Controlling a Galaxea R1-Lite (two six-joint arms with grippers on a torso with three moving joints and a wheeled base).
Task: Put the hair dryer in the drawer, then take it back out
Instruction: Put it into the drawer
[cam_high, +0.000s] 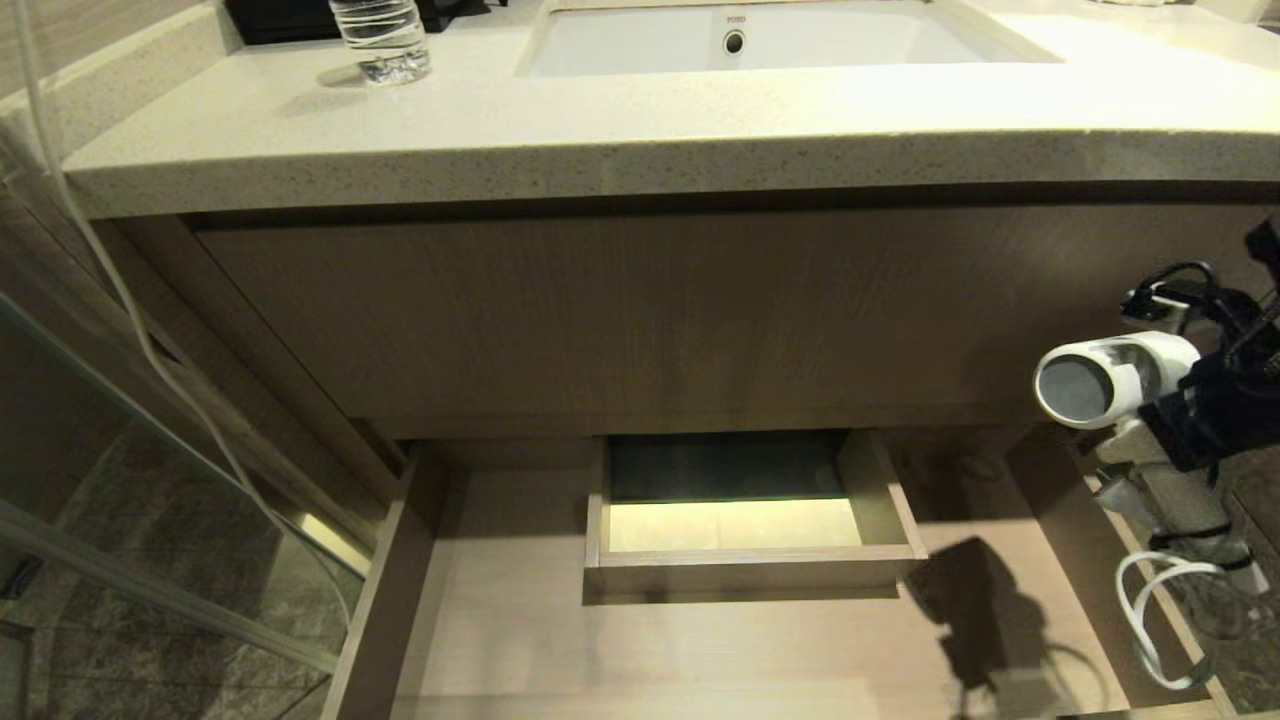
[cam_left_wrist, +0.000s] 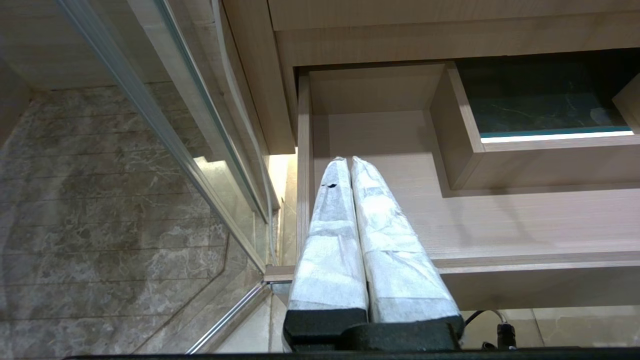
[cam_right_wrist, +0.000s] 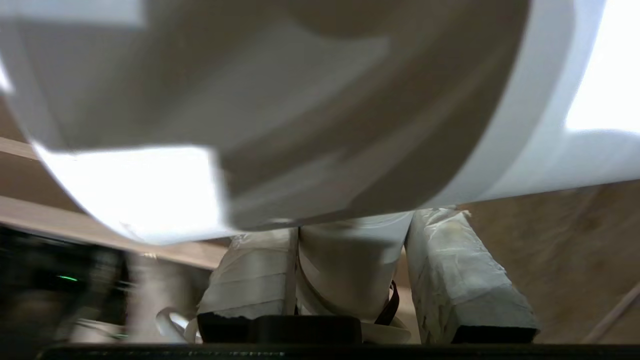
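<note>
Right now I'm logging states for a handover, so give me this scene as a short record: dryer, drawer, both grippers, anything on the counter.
hair dryer: held in the air at the drawer's right edge, barrel level, dark round end facing the camera
cord: hangs looped below the handle
drawer: pulled open, nothing lying on its visible floor
right gripper: shut on the hair dryer's handle
left gripper: shut, holding nothing, above the drawer's left end
counter: water bottle at left, sink in the middle
</note>
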